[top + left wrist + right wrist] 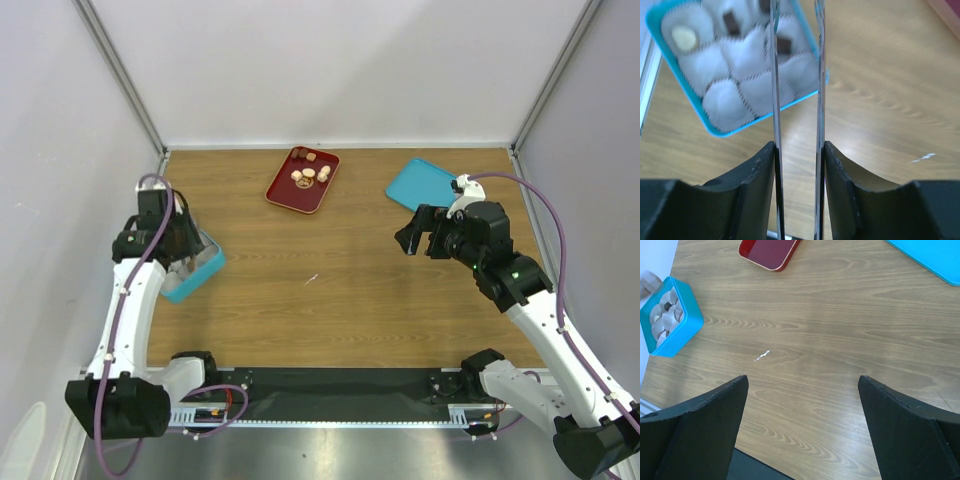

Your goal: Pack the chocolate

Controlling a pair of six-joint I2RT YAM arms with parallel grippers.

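Observation:
Several chocolates (308, 176), pale and dark, lie on the red tray (285, 192) at the table's back middle. The teal box (200, 273) at the left holds white paper cups. In the left wrist view a pale chocolate (684, 37) and dark pieces (783, 46) sit in its cups. My left gripper (183, 255) hangs over the box. Its thin metal blades (774, 75) stand apart with nothing seen between them; their tips run out of the frame. My right gripper (415, 238) is wide open and empty above bare wood (802, 390).
The teal lid (420, 183) lies at the back right, also in the right wrist view (935, 252). A small white scrap (312, 280) lies mid-table. The right wrist view shows the box (670, 315) and the tray's corner (769, 251). Grey walls enclose three sides.

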